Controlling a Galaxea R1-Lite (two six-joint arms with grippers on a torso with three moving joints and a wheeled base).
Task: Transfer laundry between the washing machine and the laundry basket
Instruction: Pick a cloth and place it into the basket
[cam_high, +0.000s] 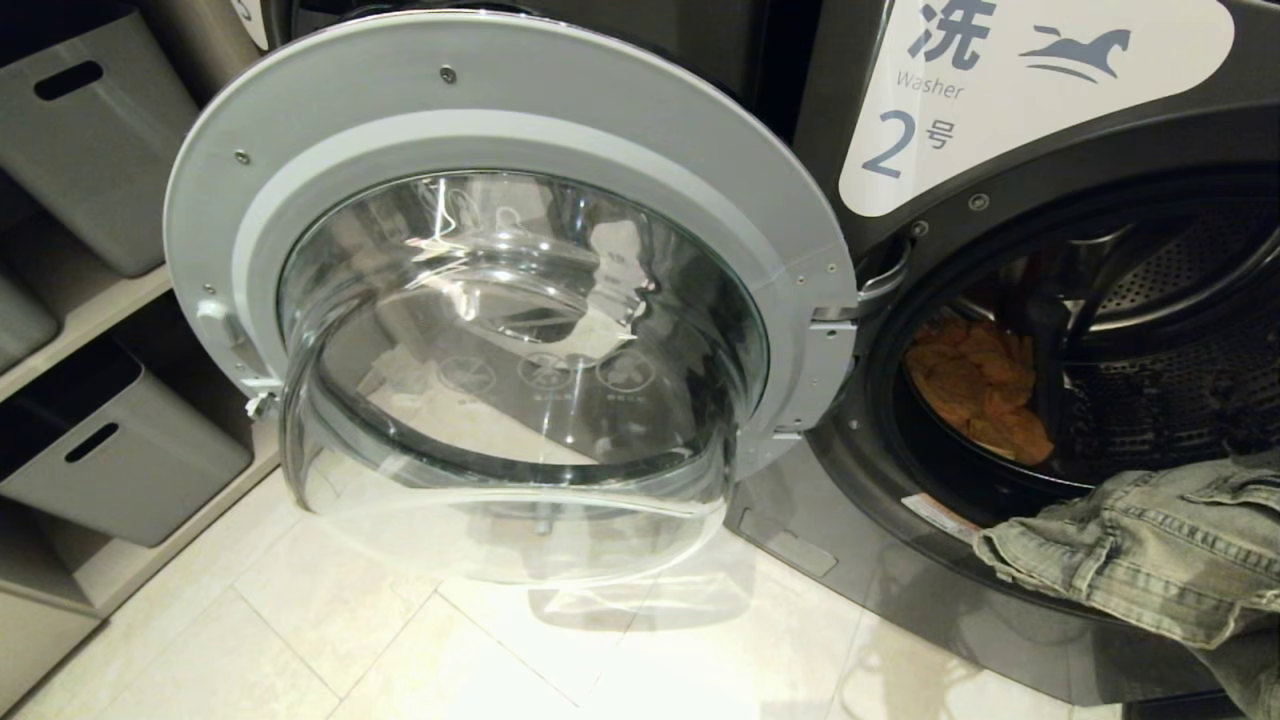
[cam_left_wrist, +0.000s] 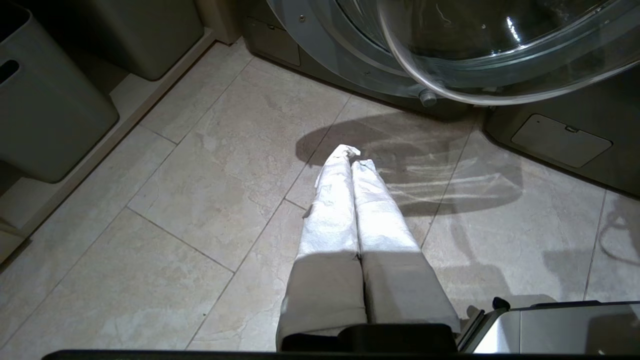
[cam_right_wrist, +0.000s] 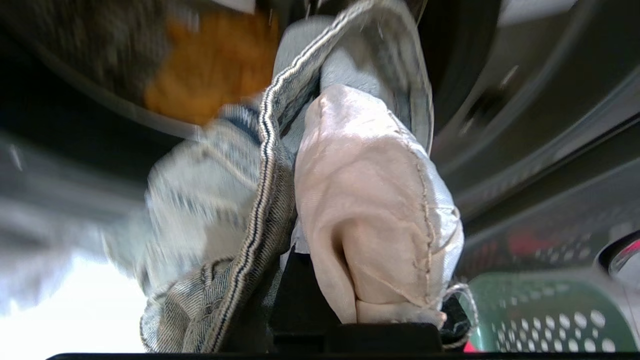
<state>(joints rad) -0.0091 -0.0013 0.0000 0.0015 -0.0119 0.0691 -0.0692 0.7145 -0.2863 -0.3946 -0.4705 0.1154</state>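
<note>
1. Far left in the head view, plain grey storage bins sit on pale shelves, one above another.
2. The left gripper hangs low over the tiled floor, its cloth-covered fingers pressed together with nothing between them.
3. The washing machine's round door stands swung wide open, its clear glass bowl bulging toward the camera above the floor.
4. Right of the door hinge is the washing machine, dark grey, with a white label showing "2" and a horse logo.
5. Inside the drum, a yellow-orange garment lies against the lower left of the opening.
6. The denim garment hangs in front of the drum mouth's lower rim, at the right edge of the head view.
7. The right gripper has its fingers clamped on the denim garment, just outside the drum.
8. The laundry basket, green and perforated, shows in the right wrist view beside the machine's front; something red shows blurred above its rim.
</note>
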